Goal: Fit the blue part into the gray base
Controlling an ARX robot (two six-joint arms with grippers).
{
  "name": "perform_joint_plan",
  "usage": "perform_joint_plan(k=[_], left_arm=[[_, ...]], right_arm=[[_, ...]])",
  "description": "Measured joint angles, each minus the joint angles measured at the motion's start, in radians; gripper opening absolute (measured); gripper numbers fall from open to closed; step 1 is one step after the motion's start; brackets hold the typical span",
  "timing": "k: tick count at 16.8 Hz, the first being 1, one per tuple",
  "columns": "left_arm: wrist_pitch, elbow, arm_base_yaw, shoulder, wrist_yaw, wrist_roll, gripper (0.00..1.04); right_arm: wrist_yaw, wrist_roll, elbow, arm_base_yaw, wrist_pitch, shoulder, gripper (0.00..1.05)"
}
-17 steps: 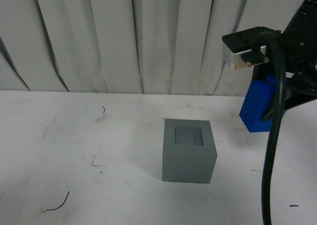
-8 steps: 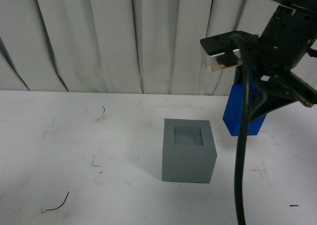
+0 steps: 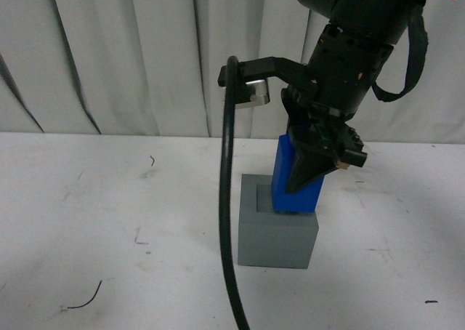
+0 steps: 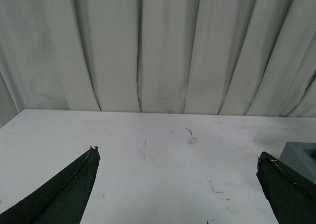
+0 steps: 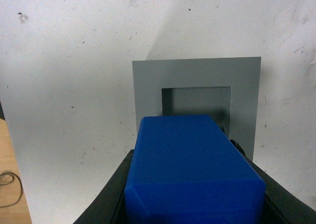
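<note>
The gray base (image 3: 276, 232) stands on the white table, its square recess (image 5: 196, 104) facing up. My right gripper (image 3: 309, 184) is shut on the blue part (image 3: 285, 176) and holds it upright just above the base's top, over the right side of the recess. In the right wrist view the blue part (image 5: 192, 165) fills the foreground between the dark jaws, with the base (image 5: 148, 95) straight ahead of it. My left gripper (image 4: 177, 157) is open and empty above bare table; a corner of the base (image 4: 302, 155) shows beside one finger.
A thick black cable (image 3: 229, 199) hangs from the right arm in front of the base's left side. A pleated white curtain (image 3: 131, 54) closes the back. Small dark wire scraps (image 3: 83, 299) lie on the table (image 3: 109, 221) at front left.
My right arm has swung left with the blue part, from right of the base to directly above its recess, and has come lower.
</note>
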Motion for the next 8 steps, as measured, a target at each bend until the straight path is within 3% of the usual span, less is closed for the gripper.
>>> perform_joint_plan(k=[2, 8], left_arm=[[0.000, 0.000, 0.000, 0.000, 0.000, 0.000, 0.98], [0.000, 0.000, 0.000, 0.000, 0.000, 0.000, 0.98]], right_arm=[[0.014, 0.069, 0.024, 0.013, 0.006, 0.036, 0.47], [0.022, 0.093, 0.081, 0.040, 0.008, 0.080, 0.47]])
